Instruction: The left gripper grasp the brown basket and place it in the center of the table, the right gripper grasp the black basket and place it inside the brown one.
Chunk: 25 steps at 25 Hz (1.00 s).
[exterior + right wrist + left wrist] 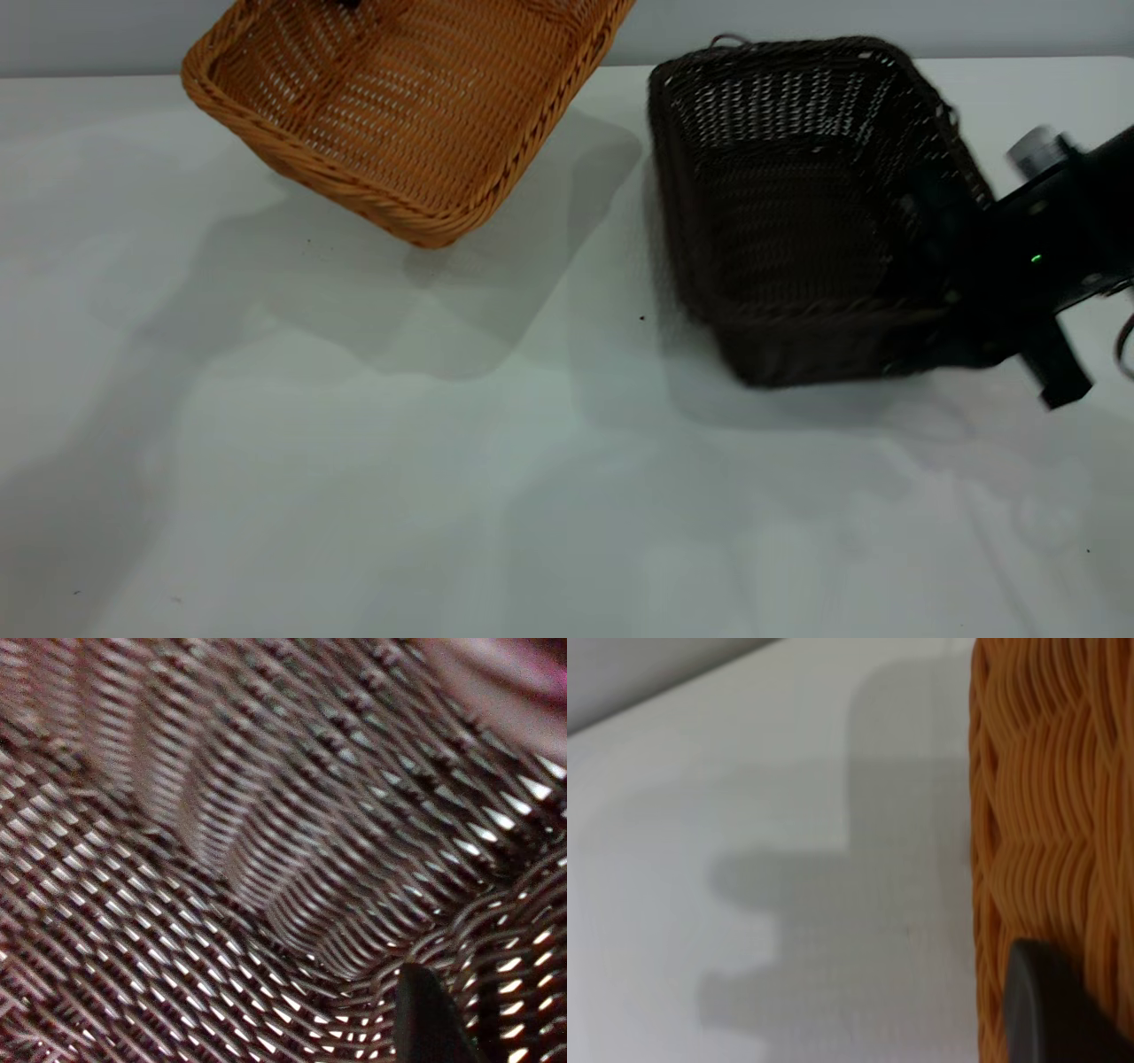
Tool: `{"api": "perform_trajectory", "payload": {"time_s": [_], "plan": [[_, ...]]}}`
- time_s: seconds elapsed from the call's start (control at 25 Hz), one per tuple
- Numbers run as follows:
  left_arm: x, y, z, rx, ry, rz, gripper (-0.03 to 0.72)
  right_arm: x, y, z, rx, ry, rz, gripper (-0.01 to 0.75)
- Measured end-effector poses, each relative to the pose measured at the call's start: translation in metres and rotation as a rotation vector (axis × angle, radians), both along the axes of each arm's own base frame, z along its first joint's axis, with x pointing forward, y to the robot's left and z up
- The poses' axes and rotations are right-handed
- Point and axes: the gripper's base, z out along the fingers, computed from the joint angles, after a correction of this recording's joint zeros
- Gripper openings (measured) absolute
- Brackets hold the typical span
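The brown basket point(407, 106) hangs tilted above the table point(354, 496) at the back left and casts a shadow below it. Only a black tip of my left gripper point(344, 3) shows at its far rim. In the left wrist view one black finger point(1054, 1010) presses on the basket's woven outer wall point(1054, 815). The black basket point(797, 221) is tipped up at the right. My right gripper point(943, 239) grips its right wall. In the right wrist view one finger point(425, 1019) lies against the dark weave point(221, 859).
The table's back edge meets a grey wall point(974, 22) behind both baskets. Bare white tabletop stretches across the centre and front. The right arm's body point(1063, 230) reaches in from the right edge.
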Motion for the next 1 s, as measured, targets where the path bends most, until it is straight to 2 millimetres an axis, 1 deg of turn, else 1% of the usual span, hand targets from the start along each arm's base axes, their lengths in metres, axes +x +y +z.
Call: {"api": "perform_trajectory", "payload": {"time_s": [0.08, 0.16, 0.24, 0.32, 0.36, 0.48, 0.6, 0.68, 0.76, 0.8, 0.92, 1.0], "plan": [[-0.002, 0.000, -0.001, 0.013, 0.017, -0.027, 0.078, 0.009, -0.021, 0.006, 0.029, -0.055, -0.019, 0.245], [-0.004, 0.000, -0.002, 0.032, 0.033, -0.070, 0.078, 0.016, -0.050, 0.017, 0.050, -0.122, -0.046, 0.245], [-0.008, -0.001, -0.004, 0.062, 0.053, -0.148, 0.078, 0.023, -0.079, 0.032, 0.056, -0.200, -0.044, 0.244], [-0.015, -0.006, -0.006, 0.106, 0.076, -0.290, 0.078, 0.029, -0.110, 0.050, 0.061, -0.279, -0.033, 0.244], [-0.020, -0.012, -0.006, 0.125, 0.086, -0.372, 0.078, 0.033, -0.122, 0.060, 0.056, -0.313, 0.004, 0.244], [-0.037, -0.041, -0.008, 0.194, 0.091, -0.689, 0.078, 0.039, -0.149, 0.089, 0.065, -0.349, 0.122, 0.244], [-0.056, -0.083, -0.015, 0.224, 0.066, -0.921, 0.078, 0.038, -0.164, 0.105, 0.062, -0.298, 0.263, 0.244], [-0.067, -0.109, -0.026, 0.234, 0.049, -1.001, 0.078, 0.038, -0.168, 0.110, 0.044, -0.251, 0.331, 0.244], [-0.075, -0.129, -0.039, 0.241, 0.040, -1.045, 0.078, 0.037, -0.170, 0.113, 0.035, -0.231, 0.346, 0.244], [-0.078, -0.137, -0.045, 0.245, 0.033, -1.060, 0.078, 0.037, -0.170, 0.115, 0.030, -0.231, 0.349, 0.244], [-0.086, -0.153, -0.057, 0.252, 0.028, -1.091, 0.086, 0.036, -0.170, 0.118, 0.026, -0.229, 0.351, 0.243], [-0.090, -0.158, -0.064, 0.253, 0.039, -1.105, 0.106, 0.036, -0.170, 0.118, 0.031, -0.226, 0.356, 0.244]]}}
